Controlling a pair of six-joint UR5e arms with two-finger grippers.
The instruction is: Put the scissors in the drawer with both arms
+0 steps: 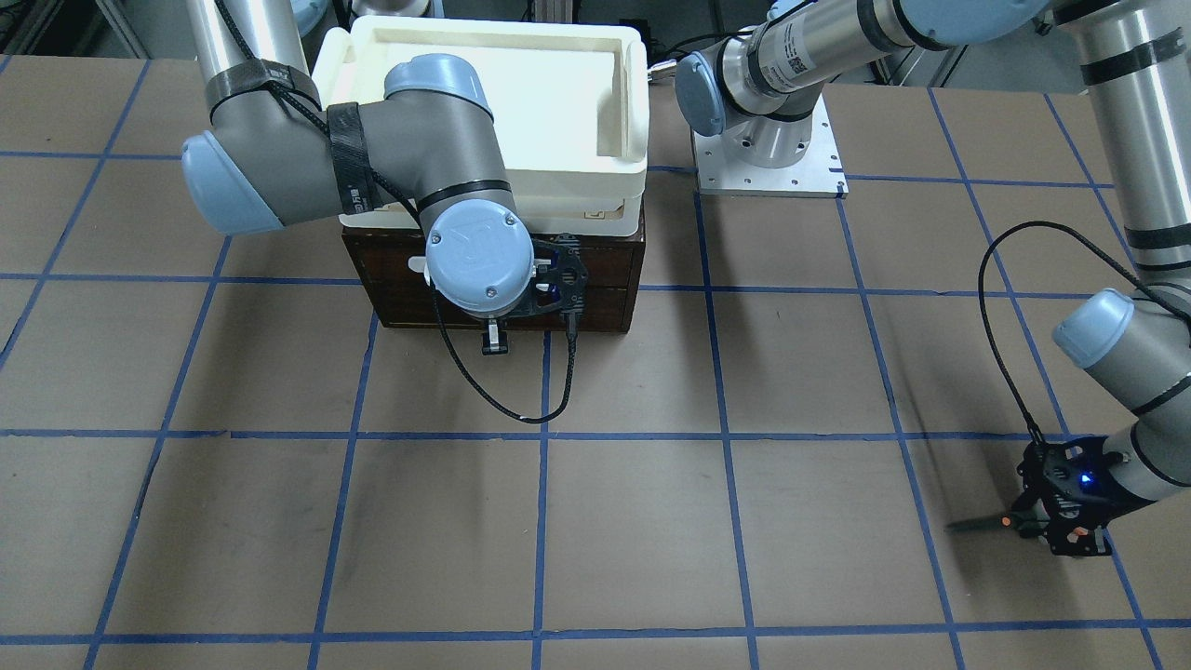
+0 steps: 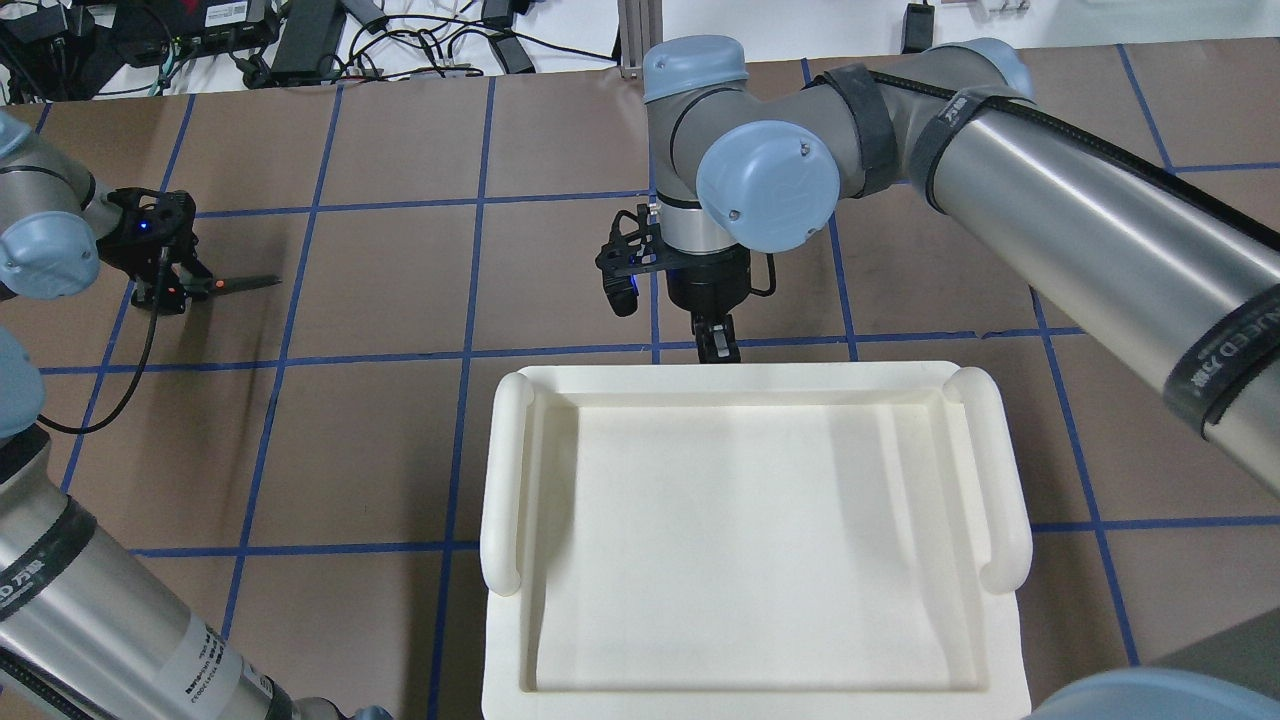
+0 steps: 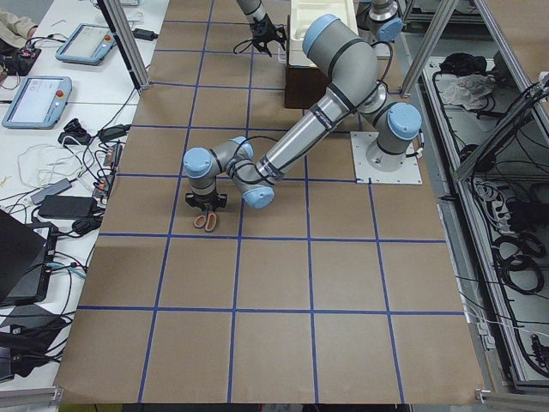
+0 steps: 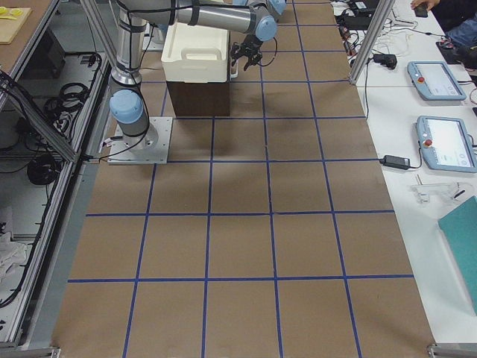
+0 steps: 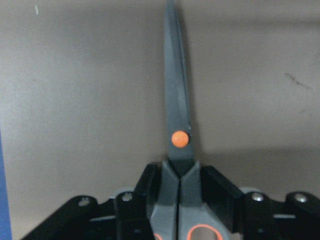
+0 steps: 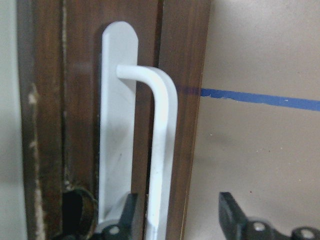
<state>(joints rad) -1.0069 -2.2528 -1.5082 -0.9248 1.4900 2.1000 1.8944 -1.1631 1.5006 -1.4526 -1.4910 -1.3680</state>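
Step in hand: opening the drawer (image 1: 595, 279). It is shut, so the scissors (image 5: 176, 100) cannot go in yet.
Right gripper (image 6: 177, 210): at the drawer front, jaws spread to either side of the white bar handle (image 6: 162, 150) and not closed on it.
Left gripper (image 5: 182, 180): pinching the scissors at the neck just behind the orange pivot, blades pointing away from the wrist.
Scissors' place: far out on the robot's left side of the table (image 1: 651, 521), well apart from the drawer. You cannot tell whether they are clear of the surface.
On top: a cream tray (image 1: 628, 102) sits on the drawer unit.
Next move, as judged: you need to clamp the right jaws on the handle and pull straight out, holding the left arm back until the drawer is open.
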